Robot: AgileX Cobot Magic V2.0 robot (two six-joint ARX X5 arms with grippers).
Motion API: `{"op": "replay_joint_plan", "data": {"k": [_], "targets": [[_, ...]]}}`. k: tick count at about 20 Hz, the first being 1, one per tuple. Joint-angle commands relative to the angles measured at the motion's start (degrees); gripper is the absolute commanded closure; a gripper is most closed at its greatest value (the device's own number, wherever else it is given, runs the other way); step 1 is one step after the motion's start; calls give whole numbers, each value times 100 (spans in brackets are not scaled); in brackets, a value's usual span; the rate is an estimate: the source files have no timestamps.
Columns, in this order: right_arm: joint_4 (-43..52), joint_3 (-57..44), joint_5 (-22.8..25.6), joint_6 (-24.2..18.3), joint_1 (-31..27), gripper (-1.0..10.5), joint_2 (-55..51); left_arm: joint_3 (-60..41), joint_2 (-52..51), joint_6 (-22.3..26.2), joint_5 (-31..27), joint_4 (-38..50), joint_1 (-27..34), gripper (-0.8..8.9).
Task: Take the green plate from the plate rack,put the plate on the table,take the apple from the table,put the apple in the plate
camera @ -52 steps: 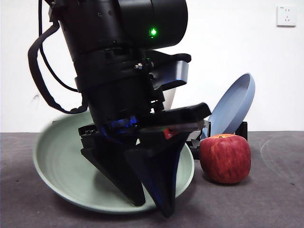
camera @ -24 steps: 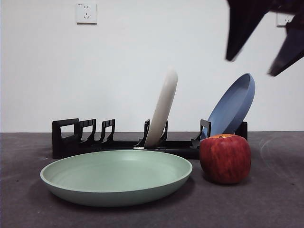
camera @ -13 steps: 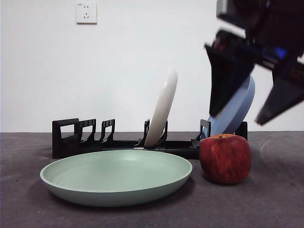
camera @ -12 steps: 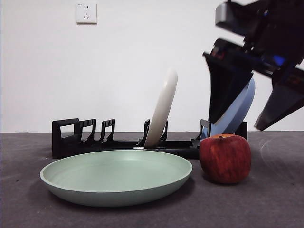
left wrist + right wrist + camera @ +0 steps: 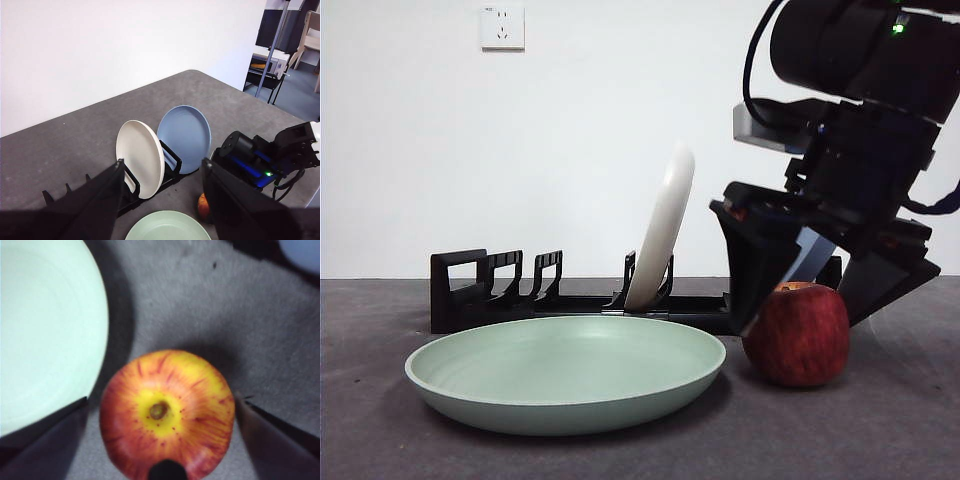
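I see my right gripper [image 5: 817,300] spread wide and holding nothing, straddling the apple [image 5: 796,334] straight below it on the table [image 5: 620,455], the green plate [image 5: 565,372] at the apple's nine o'clock (left gripper [image 5: 162,200] open, waiting high).

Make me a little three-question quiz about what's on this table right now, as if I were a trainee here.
1. True or false: the green plate lies flat on the table, out of the plate rack.
2. Which plates stand in the rack? A) white and blue B) green and blue C) none
3. Fill in: the right gripper has its open jaws on either side of the ____.

Key
1. True.
2. A: the white plate and the blue plate.
3. The apple; the jaws are not closed on it. The left gripper waits up high, open.
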Motion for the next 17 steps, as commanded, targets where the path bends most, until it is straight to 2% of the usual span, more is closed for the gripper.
{"op": "replay_joint_plan", "data": {"k": [1, 4, 5, 9, 13, 15, 17], "targets": [[20, -55, 7, 9, 4, 673, 57, -13, -9, 70, -17, 9, 13, 553], [-9, -11, 7, 13, 4, 935, 55, -13, -11, 70, -15, 2, 13, 553], [-42, 33, 7, 17, 4, 962, 55, -13, -11, 70, -15, -4, 13, 554], [-627, 592, 4, 22, 4, 959, 46, -13, -9, 70, -17, -116, 13, 554], [-1543, 1624, -59, -22, 4, 959, -39, -13, -11, 68, -13, -127, 13, 554], [-1888, 2179, -345, -22, 7, 959, -83, -13, -11, 68, 0, -142, 13, 554], [-2098, 2686, -1016, -17, 9, 959, -98, -13, -11, 68, 2, -186, 13, 554]]}}
